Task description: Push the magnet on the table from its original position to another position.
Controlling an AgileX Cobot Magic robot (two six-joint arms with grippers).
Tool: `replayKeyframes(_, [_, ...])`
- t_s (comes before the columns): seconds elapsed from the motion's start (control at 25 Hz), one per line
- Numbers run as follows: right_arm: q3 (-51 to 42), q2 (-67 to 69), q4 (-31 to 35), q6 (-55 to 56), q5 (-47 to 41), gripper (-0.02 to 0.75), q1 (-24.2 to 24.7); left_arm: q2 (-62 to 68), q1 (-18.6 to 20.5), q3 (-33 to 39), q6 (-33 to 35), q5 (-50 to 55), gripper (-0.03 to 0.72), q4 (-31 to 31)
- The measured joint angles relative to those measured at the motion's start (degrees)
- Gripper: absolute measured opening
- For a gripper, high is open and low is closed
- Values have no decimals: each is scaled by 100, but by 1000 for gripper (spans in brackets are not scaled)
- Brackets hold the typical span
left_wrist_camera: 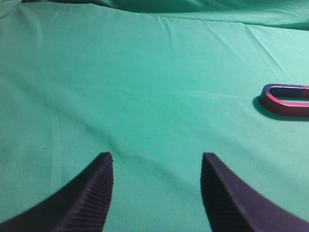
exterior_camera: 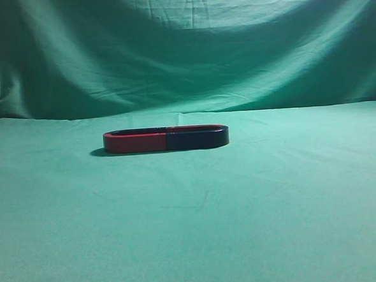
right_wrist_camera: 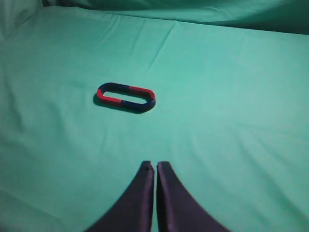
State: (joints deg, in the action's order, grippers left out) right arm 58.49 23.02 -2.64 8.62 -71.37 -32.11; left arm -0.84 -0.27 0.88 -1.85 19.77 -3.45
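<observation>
The magnet has a dark navy side and a thin red top edge. It lies on the green-clothed table, butted end to end against a red-sided U magnet, so the two form one flat oval. In the right wrist view the magnet is the oval's right half, well ahead and left of my right gripper, which is shut and empty. My left gripper is open and empty over bare cloth. Neither gripper shows in the exterior view.
In the left wrist view only the red-sided magnet's rounded end shows at the right edge, far from the jaws. A wrinkled green backdrop hangs behind the table.
</observation>
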Motion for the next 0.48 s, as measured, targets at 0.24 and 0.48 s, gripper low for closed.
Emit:
replayKeyframes(0.24, [-849, -1088, 0, -221, 267, 0, 0, 0, 0, 0, 0, 0, 372, 0])
replayKeyframes(0.48, [-1944, -2186, -46, -441, 1449, 0, 26, 0, 0, 0, 0, 0, 372, 0])
